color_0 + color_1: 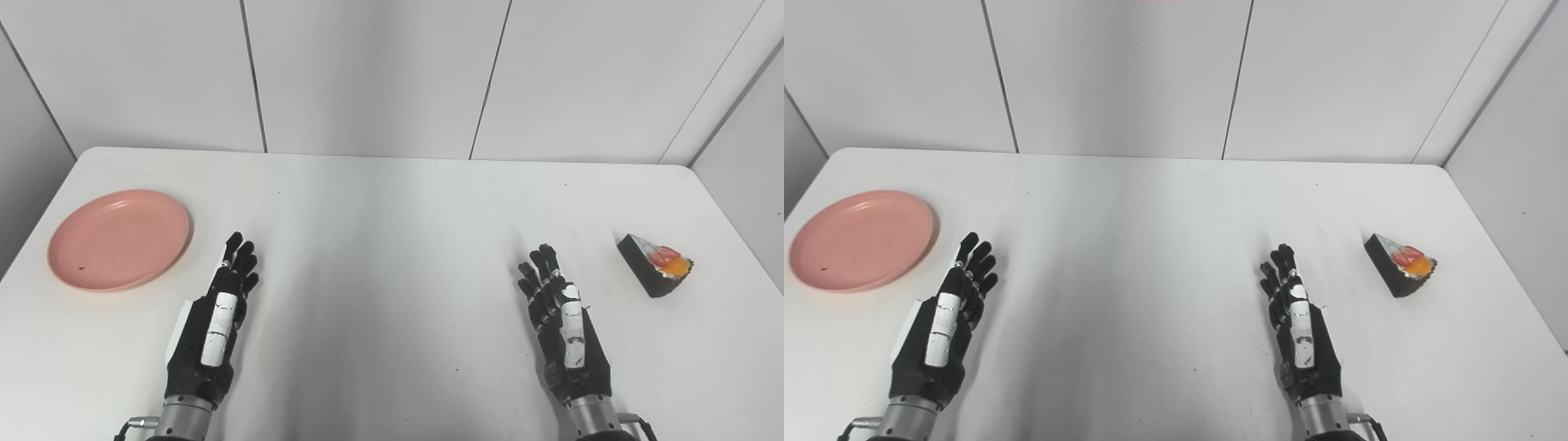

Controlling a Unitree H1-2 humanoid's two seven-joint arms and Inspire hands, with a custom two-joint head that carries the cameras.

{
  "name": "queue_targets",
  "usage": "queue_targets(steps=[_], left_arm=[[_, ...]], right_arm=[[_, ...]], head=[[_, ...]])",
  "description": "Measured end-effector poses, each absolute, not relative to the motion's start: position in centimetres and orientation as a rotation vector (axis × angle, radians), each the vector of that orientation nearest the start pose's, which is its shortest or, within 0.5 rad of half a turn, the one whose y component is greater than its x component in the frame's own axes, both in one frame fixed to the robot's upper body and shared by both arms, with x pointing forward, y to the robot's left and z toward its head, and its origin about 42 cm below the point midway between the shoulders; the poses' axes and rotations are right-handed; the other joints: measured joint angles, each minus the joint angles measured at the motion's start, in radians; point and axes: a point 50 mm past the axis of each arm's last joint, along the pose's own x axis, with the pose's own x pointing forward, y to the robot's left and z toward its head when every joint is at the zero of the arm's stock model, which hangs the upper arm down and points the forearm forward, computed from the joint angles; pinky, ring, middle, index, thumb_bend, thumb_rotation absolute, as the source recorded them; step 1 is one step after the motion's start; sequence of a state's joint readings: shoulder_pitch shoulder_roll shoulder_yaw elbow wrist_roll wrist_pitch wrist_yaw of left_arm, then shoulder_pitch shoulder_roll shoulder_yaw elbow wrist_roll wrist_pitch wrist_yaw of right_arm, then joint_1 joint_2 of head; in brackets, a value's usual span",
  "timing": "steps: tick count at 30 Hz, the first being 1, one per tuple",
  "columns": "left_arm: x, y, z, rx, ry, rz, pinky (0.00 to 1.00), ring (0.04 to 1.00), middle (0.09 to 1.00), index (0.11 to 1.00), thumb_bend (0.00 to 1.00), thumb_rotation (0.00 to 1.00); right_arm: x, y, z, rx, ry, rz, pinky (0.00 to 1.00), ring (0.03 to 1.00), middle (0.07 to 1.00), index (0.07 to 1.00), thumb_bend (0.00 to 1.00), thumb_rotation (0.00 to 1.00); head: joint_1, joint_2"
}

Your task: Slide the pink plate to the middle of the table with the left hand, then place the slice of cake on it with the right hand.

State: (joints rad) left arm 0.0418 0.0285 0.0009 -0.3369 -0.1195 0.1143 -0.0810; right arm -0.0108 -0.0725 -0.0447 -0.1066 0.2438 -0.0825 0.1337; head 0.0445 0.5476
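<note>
Hovering: left hand (pixel 211 318), fingers straight, together, empty | right hand (pixel 566 327) likewise | pink plate (pixel 119 239) sitting far left | cake slice (pixel 655 264) lying far right

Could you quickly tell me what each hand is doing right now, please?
Left hand: open, holding nothing, beside the plate.
Right hand: open, holding nothing, apart from the cake.

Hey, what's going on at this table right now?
Nothing is being handled yet. The robot's black left hand and right hand are both over the near part of the white table, open and holding nothing. The round pink plate sits empty at the far left, and the dark wedge-shaped slice of cake with red and orange topping lies at the far right.
</note>
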Motion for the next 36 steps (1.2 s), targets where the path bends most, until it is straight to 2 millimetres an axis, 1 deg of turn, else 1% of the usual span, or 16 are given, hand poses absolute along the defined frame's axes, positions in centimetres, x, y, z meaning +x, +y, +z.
queue_targets(steps=[5, 9, 14, 23, 36], left_arm=[[26.32, 21.39, 16.94, -0.079, -0.185, -0.092, 1.0, 1.0, 1.0, 1.0, 0.81, 0.91], [26.32, 21.4, 16.94, -0.079, -0.185, -0.089, 1.0, 1.0, 1.0, 1.0, 0.76, 0.9], [26.35, 21.43, 16.94, -0.077, -0.183, -0.088, 1.0, 1.0, 1.0, 1.0, 0.74, 0.91], [26.46, 21.45, 16.85, -0.076, -0.18, -0.088, 1.0, 1.0, 1.0, 1.0, 0.79, 0.89], [26.51, 21.46, 16.64, -0.076, -0.172, -0.088, 0.99, 1.0, 1.0, 1.0, 0.79, 0.89]], right_arm=[[28.54, -23.8, 13.61, 0.155, -0.216, 0.102, 1.0, 0.964, 0.996, 1.0, 0.77, 0.98], [28.53, -23.77, 13.62, 0.156, -0.216, 0.101, 1.0, 0.961, 0.993, 0.998, 0.78, 0.98], [28.55, -23.74, 13.74, 0.155, -0.221, 0.101, 1.0, 0.964, 0.993, 0.993, 0.77, 0.98], [28.62, -23.71, 13.8, 0.155, -0.223, 0.101, 1.0, 0.967, 0.999, 0.995, 0.78, 0.97], [28.71, -23.67, 13.82, 0.156, -0.219, 0.099, 0.99, 0.946, 0.973, 0.969, 0.78, 0.96]], head=[[-0.002, 0.0], [-0.003, -0.002], [0.0, -0.002], [-0.002, -0.006], [0.0, -0.005]])
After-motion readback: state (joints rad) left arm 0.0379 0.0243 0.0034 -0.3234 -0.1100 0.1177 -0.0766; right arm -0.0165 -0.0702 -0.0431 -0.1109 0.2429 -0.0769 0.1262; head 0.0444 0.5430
